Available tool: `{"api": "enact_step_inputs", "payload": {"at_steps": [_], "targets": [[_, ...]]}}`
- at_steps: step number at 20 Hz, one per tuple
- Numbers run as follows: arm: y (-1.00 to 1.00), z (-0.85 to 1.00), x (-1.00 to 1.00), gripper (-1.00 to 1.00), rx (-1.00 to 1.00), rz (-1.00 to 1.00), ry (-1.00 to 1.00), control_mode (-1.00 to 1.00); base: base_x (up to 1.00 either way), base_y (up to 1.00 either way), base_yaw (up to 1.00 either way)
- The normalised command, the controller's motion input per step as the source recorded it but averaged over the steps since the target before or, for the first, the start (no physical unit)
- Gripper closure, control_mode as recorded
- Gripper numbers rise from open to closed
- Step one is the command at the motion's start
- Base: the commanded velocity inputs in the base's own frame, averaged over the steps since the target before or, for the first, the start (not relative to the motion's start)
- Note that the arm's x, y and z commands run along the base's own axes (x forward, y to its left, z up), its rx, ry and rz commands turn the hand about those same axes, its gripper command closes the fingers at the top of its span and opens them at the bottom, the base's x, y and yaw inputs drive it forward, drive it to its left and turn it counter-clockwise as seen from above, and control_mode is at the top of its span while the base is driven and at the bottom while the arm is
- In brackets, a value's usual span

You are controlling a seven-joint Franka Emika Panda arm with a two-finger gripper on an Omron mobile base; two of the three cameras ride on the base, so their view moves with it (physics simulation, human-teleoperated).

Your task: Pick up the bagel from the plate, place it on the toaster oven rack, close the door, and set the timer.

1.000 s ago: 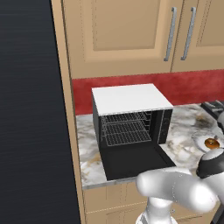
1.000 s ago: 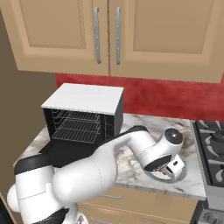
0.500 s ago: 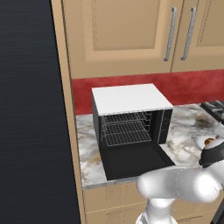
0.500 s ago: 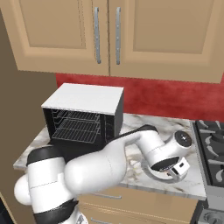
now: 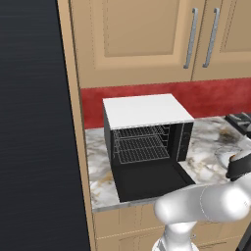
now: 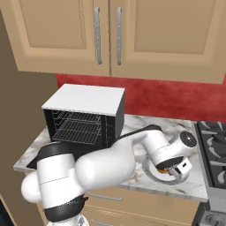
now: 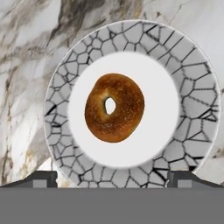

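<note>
The bagel [image 7: 114, 107], a golden-brown ring, lies flat in the middle of the plate [image 7: 192, 109], whose rim has a dark crackle pattern. My gripper [image 7: 113, 179] hangs straight above it, open, with its fingertips [image 7: 41, 178] wide apart and nothing between them. From the right base view the gripper [image 6: 174, 167] hovers just over the plate [image 6: 152, 173] and a sliver of the bagel [image 6: 164, 170] shows under it. The black toaster oven [image 5: 147, 132] stands to the left with its door [image 5: 152, 180] folded down flat. Its wire rack [image 5: 142, 149] is bare.
The plate rests on a marble counter [image 6: 194, 187] near its front edge. A stove [image 6: 216, 150] is close on the right. Wooden cabinets [image 6: 110, 35] hang above, and a tall dark panel [image 5: 34, 122] stands left of the oven. My own arm [image 6: 110, 163] spans the counter's front.
My hand has shifted a little over the plate and now hides the bagel in the left base view. The bagel, plate and oven have stayed where they were.
</note>
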Motion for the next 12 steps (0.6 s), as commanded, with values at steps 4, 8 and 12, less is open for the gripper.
{"api": "enact_step_inputs", "payload": {"at_steps": [4, 8, 12], "targets": [[0.00, -0.20, 0.15, -1.00, 0.03, 0.00, 0.00, -1.00, 0.00, 0.00, 0.00], [-0.02, -0.11, 0.21, -1.00, 0.02, 0.00, 0.00, -1.00, 0.00, 0.00, 0.00], [-0.08, -0.03, 0.22, -1.00, 0.02, 0.00, 0.00, -1.00, 0.00, 0.00, 0.00]]}}
